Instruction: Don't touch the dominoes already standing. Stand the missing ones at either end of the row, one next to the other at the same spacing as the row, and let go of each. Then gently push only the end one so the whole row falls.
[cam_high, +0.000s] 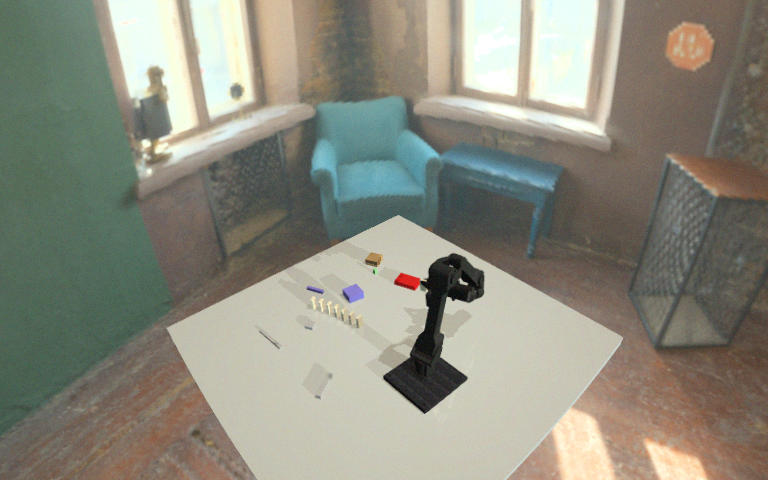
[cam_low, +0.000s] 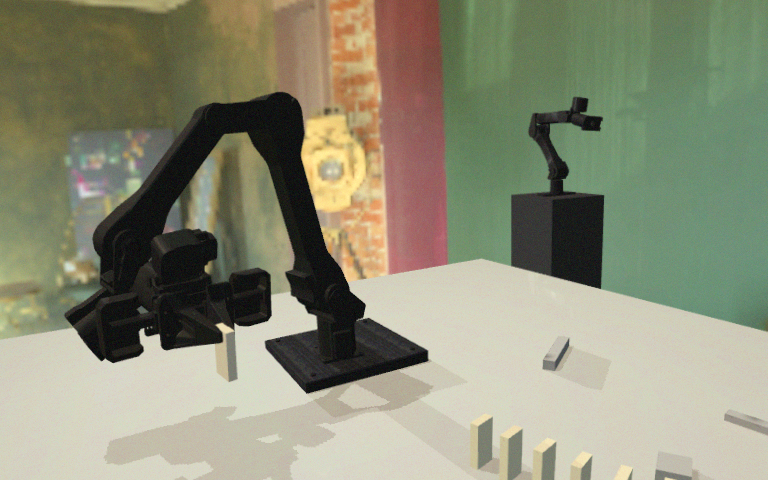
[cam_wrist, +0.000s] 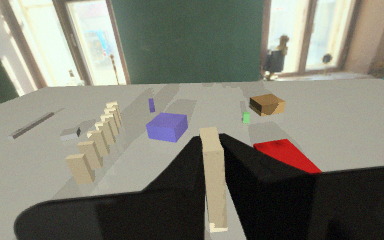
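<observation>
Several cream dominoes stand upright in a spaced row; the one at the arm's end of the row (cam_high: 359, 321) (cam_low: 481, 442) (cam_wrist: 80, 168) stands nearest the robot base. My gripper (cam_low: 222, 335) (cam_wrist: 209, 142) is shut on another cream domino (cam_low: 227, 355) (cam_wrist: 215, 185). It holds this domino above the table, away from the row, on the red block's side. The held domino hangs nearly upright, slightly tilted in the exterior view, with its lower part free below the fingertips. In the top view the arm mostly hides the gripper and the held domino.
A purple block (cam_high: 352, 293) (cam_wrist: 167, 127) and a small purple bar (cam_high: 314, 289) (cam_wrist: 151, 105) lie beside the row. A red block (cam_high: 407, 281) (cam_wrist: 286, 154), brown block (cam_high: 373, 259) (cam_wrist: 260, 104) and green piece (cam_high: 374, 271) (cam_wrist: 246, 118) lie farther off. Grey pieces (cam_high: 267, 336) (cam_low: 555, 353) lie across the row.
</observation>
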